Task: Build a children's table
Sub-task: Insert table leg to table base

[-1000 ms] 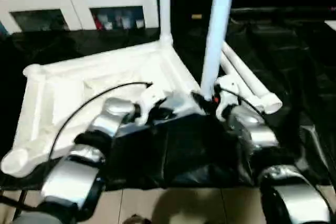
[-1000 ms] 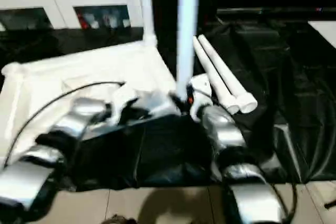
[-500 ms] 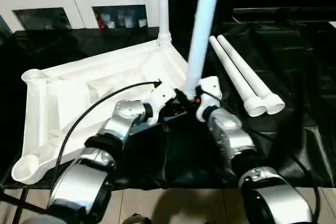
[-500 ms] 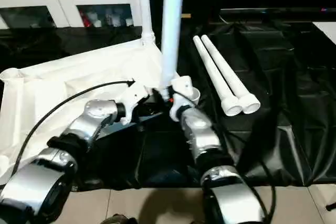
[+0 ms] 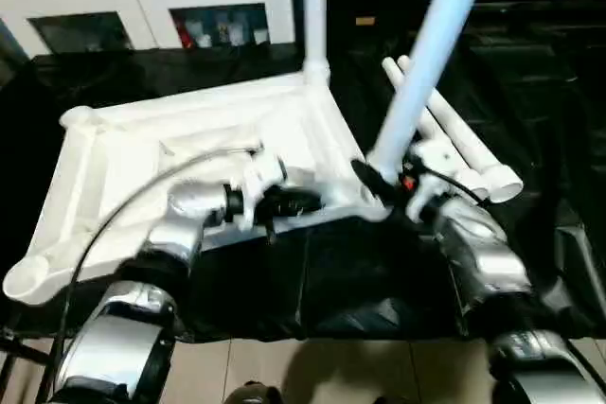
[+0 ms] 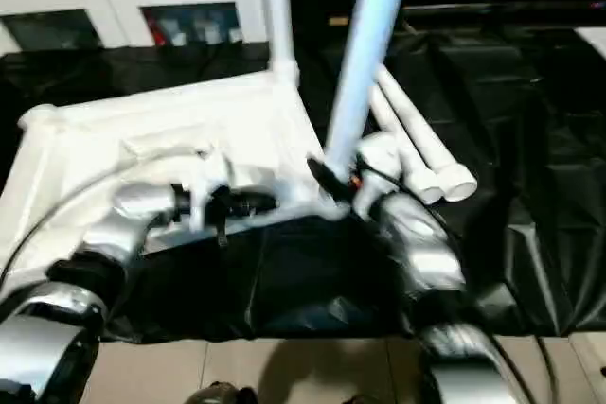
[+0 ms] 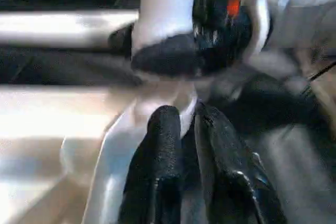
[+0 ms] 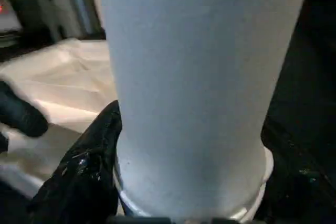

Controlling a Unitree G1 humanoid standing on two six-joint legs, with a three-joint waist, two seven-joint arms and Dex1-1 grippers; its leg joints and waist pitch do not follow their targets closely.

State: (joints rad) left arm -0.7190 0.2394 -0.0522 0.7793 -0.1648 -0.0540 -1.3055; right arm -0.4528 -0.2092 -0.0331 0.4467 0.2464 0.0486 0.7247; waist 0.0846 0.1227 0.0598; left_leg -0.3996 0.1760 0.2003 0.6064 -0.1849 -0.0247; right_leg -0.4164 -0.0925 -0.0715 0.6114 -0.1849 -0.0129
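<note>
White plastic dominates what I'm watching: the tabletop (image 5: 189, 153) lies ribbed side up on black sheeting (image 5: 530, 73). One leg (image 5: 313, 7) stands in the tabletop's far corner socket, its top cut off by the frame edge. A second leg (image 5: 426, 54) leans over the tabletop's near right corner, gripped at its foot by my right gripper (image 5: 383, 186); its top is cut off too, and from the head cameras I can't make out whether it is seated. The right wrist camera shows its fingers (image 8: 84, 166) pinching that leg's tube. My left gripper (image 7: 181, 124) sits at the tabletop's near rim beside that corner; the left wrist camera shows its fingers (image 7: 163, 145) pressed nearly together, tips above the white plastic. Two spare legs (image 5: 464, 149) lie right of the tabletop, partly hidden behind the leaning one.
</note>
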